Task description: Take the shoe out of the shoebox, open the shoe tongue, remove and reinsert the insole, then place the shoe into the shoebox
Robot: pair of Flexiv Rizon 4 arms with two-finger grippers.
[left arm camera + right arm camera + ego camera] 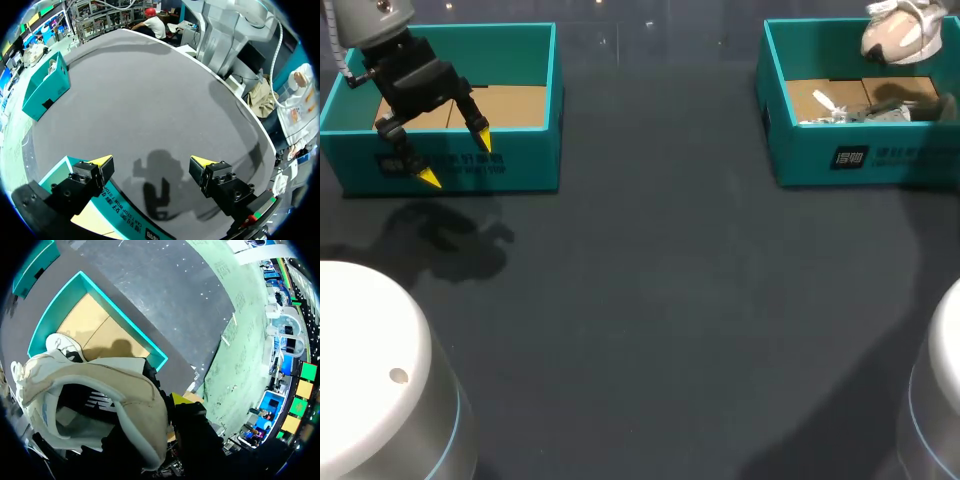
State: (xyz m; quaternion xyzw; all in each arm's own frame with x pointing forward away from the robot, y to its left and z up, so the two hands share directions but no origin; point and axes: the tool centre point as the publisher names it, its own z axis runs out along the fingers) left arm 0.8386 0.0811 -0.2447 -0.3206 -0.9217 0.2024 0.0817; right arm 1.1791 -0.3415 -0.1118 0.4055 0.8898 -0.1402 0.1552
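Dim light over the bench [650, 300] in the head view, and it came from above: the left gripper [455, 159] threw a soft, broken shadow onto the dark surface just in front of the left shoebox [520, 160]. Tiny glints dotted the far edge. From the left wrist the bench looked brighter, with that shadow ahead of the open jaws. From the right wrist, the shoe [100, 385] shaded the right shoebox's [125, 321] cardboard floor, and the shoe's own inside was black.
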